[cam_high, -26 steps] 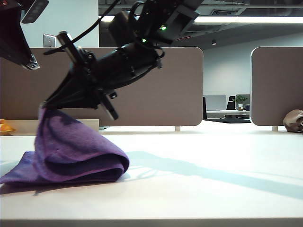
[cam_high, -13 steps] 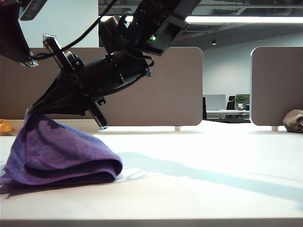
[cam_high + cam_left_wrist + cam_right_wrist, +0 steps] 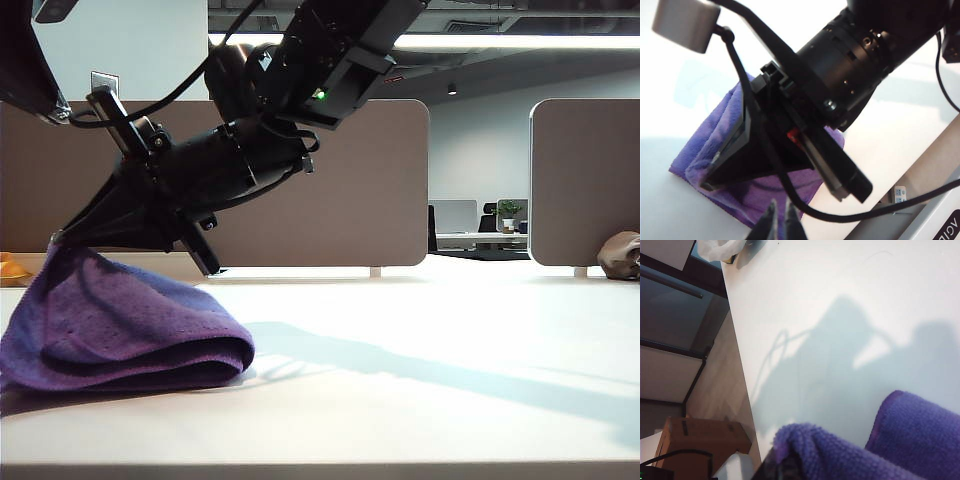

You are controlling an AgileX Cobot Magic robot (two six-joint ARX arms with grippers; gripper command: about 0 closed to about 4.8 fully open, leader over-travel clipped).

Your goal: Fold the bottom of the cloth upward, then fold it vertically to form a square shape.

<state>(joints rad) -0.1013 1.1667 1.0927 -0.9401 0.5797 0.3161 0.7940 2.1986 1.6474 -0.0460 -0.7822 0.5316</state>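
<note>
The purple cloth (image 3: 130, 320) lies folded over on itself at the left of the white table (image 3: 450, 390), with its rounded fold facing right. My right gripper (image 3: 62, 238) reaches across from the upper middle and is shut on the cloth's raised top corner at the far left. From its wrist, the cloth (image 3: 920, 430) drapes over the dark jaws of the right gripper (image 3: 785, 467). My left gripper (image 3: 781, 220) hangs shut above the cloth (image 3: 765, 195), apart from it, with nothing between its tips. The right arm's body (image 3: 840, 85) crosses below it.
A small brown lump (image 3: 620, 255) sits at the far right by grey partition panels (image 3: 340, 190). An orange thing (image 3: 10, 268) shows at the far left. Past the table's side edge, a cardboard box (image 3: 700, 435) stands on the floor.
My right gripper has carried the cloth's corner leftward and lower. The raised flap has laid over further, and the fold's right end has shifted left. The left gripper stayed shut.
</note>
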